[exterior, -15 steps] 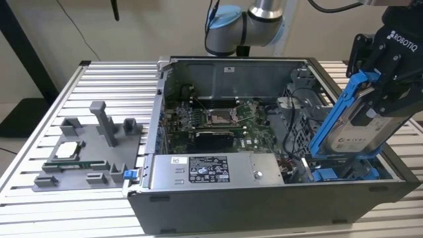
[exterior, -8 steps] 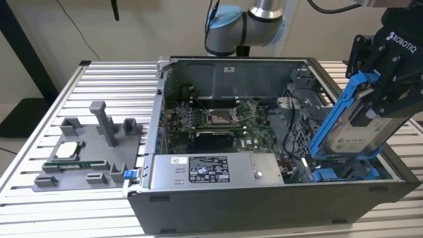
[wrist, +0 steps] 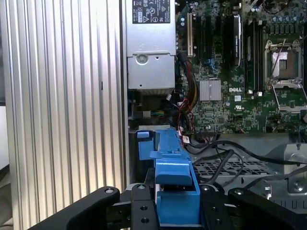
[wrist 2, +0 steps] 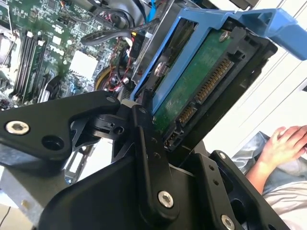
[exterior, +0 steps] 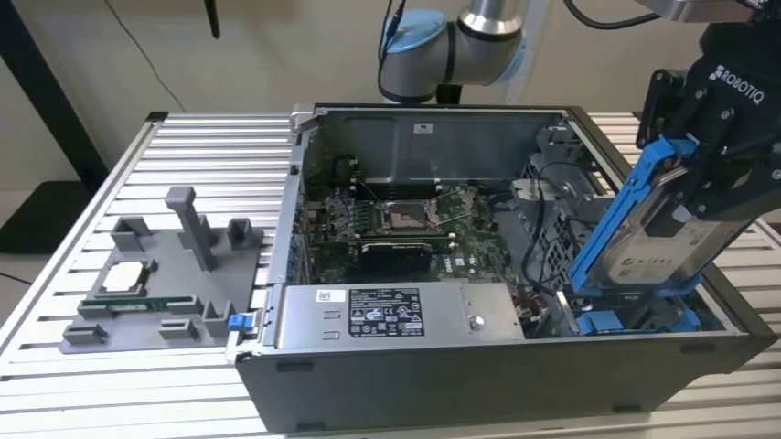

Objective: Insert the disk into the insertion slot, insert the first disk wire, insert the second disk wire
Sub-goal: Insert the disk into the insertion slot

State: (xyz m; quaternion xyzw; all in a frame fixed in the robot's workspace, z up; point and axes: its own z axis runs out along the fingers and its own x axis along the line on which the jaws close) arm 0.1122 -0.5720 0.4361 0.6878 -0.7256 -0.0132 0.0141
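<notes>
Ribbed aluminium table (exterior: 201, 151), slats running lengthwise. Bearing an open computer case (exterior: 488, 384) at centre; just beside it, at its 9 o'clock in the exterior view, a grey parts fixture (exterior: 171, 274).

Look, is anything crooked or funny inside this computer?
Yes, the disk leans slanted instead of lying flat. The claw holds it over the insertion slot at the exterior view's right end of the computer case, not pushed in yet. The second wrist view also shows a person's hand beyond the disk.

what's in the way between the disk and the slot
Nothing visible. The gripper holds the disk tilted, lower end just over the slot. Cables lie beside it in the case, none seen across the opening.
</notes>
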